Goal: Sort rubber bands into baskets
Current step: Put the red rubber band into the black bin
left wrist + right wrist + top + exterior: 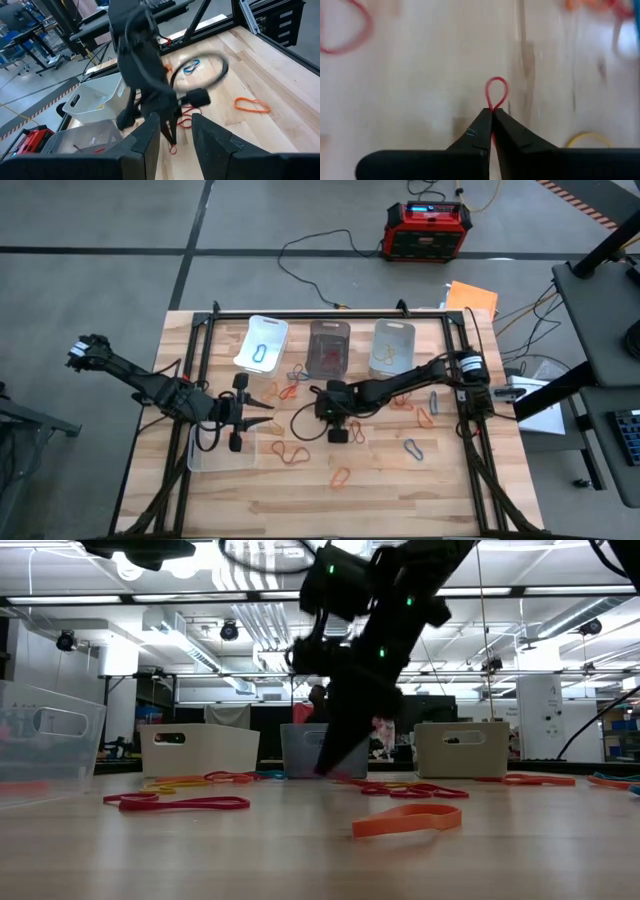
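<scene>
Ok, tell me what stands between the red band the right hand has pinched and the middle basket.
Nothing solid. The right hand, shut on the red rubber band, sits just in front of the smoky basket; only loose bands lie on the wooden table nearby.

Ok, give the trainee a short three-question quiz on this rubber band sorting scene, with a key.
1. True or false: the right gripper is shut on a red rubber band.
2. Which basket in the back row holds a blue rubber band? A) the white basket B) the smoky dark basket C) the clear basket
3. Fill in: the left gripper hangs beside the near clear basket and holds ______.

Key: 1 true; 2 A; 3 nothing.
</scene>
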Available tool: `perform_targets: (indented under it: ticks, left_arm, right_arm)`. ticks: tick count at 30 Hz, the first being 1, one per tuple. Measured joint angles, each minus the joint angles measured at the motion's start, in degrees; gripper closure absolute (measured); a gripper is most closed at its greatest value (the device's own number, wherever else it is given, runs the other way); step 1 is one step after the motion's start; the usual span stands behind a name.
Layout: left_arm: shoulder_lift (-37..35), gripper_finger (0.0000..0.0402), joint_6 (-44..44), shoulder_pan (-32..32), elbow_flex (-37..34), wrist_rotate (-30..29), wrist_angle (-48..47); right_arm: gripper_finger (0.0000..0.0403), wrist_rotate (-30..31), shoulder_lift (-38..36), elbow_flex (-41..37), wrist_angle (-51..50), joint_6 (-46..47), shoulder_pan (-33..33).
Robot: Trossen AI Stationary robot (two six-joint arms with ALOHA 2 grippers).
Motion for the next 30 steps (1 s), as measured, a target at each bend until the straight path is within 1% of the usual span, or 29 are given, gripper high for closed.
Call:
perform_targets:
  ticks: [10,15,21,30]
  left_arm:
    - [0.0,0.0304,0.0,0.0,0.0,-0.2,0.5]
    - [0.0,0.0304,-0.3,0.0,0.0,-4.3,0.5]
    - [0.0,0.0304,-0.5,0.0,0.2,-5.5,0.4]
    - [-0.2,0.0304,-0.5,0.0,2.6,-5.5,-0.5]
  right_arm:
    - [0.0394,0.3,-5.7,0.1,4.2,-2.6,1.3]
    - [0.0394,0.3,-6.9,0.1,8.4,-4.2,2.4]
    - [0.0394,0.3,-8.1,0.1,11.8,-4.9,3.2]
    - [0.0394,0.3,-8.2,-1.2,23.7,-7.9,4.8]
